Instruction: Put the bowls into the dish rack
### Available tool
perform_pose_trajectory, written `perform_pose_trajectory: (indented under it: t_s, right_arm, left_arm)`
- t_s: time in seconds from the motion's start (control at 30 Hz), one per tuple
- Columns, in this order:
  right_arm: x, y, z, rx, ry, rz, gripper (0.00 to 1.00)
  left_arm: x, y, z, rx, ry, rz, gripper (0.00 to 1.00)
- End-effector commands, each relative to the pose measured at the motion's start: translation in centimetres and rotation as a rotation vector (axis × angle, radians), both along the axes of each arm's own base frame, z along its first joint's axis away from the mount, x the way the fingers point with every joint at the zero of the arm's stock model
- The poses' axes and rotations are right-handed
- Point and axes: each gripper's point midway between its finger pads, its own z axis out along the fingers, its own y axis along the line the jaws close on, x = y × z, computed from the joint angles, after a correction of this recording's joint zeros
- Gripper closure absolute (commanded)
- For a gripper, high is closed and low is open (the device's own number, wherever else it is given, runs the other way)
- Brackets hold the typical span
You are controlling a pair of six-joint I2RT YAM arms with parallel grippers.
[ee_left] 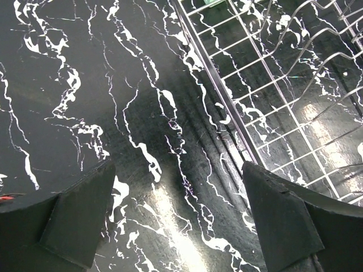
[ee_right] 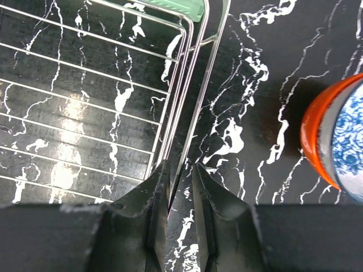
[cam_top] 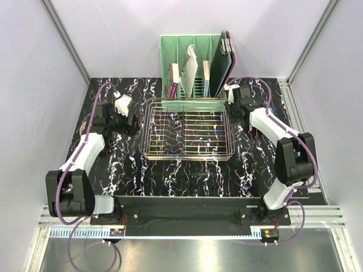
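The dish rack [cam_top: 187, 157], a chrome wire basket, stands mid-table with nothing in it. My right gripper [cam_top: 229, 105] is at its far right corner. In the right wrist view its jaws [ee_right: 181, 173] are drawn close on either side of the rack's top rim wire [ee_right: 195, 107], which lies against the left finger. A stack of bowls, an orange-red one and one with a blue and white pattern among them, shows at that view's right edge, on the table beside the rack. My left gripper [cam_top: 131, 122] hangs wide open over bare marble [ee_left: 178, 221], just left of the rack's side rim [ee_left: 215, 93].
A green slotted organizer [cam_top: 190, 62] holding books and dark flat boards [cam_top: 224, 59] stands right behind the rack. White walls close in the black marble table on the left, back and right.
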Motion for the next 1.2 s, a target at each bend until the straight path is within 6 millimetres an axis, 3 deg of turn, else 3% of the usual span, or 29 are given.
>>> perform_pose_trajectory:
  t_s: [0.0,0.3,0.43,0.6,0.73,0.8,0.9,0.97,1.07,1.17]
  right_arm:
    - [0.8,-1.4,3.5,-0.046,-0.116,-0.032,0.72]
    - [-0.2,-2.3,3.0,-0.087,-0.113,-0.042,0.73]
    - [-0.5,-2.6,2.6,-0.096,-0.104,-0.046,0.73]
    - [-0.1,-2.9,3.8,-0.102,-0.134,-0.053,0.7]
    - [0.0,-2.5,5.3,-0.086,-0.167,-0.034,0.58]
    - [-0.3,-2.0,6.6,-0.059,-0.188,-0.015,0.46]
    - [-1.0,-1.6,9.2,-0.021,-0.231,0.006,0.35]
    - [-1.5,-1.7,11.5,-0.008,-0.278,0.006,0.32]
    - [-1.9,-3.1,13.5,-0.042,-0.335,-0.019,0.3]
    - [-1.7,-5.5,13.7,-0.078,-0.352,-0.095,0.3]
  left_arm:
    - [0.5,-1.1,1.3,-0.012,-0.062,-0.047,0.01]
    - [0.6,-1.2,1.3,-0.009,-0.057,-0.043,0.01]
    - [0.6,-2.2,1.5,-0.01,-0.058,-0.066,0.01]
    - [0.4,-2.8,1.2,-0.012,-0.047,-0.081,0.01]
    - [0.2,-3.1,1.5,-0.006,-0.054,-0.09,0.01]
    - [0.2,-2.9,1.9,-0.001,-0.065,-0.077,0.01]
    - [0.3,-2.7,2.7,0.006,-0.087,-0.068,0.01]
    - [0.4,-2.7,3.5,0.004,-0.104,-0.064,0.01]
    - [0.4,-2.6,4.7,0.006,-0.125,-0.055,0.01]
    - [0.2,-2.5,6.1,0.005,-0.155,-0.051,0.01]
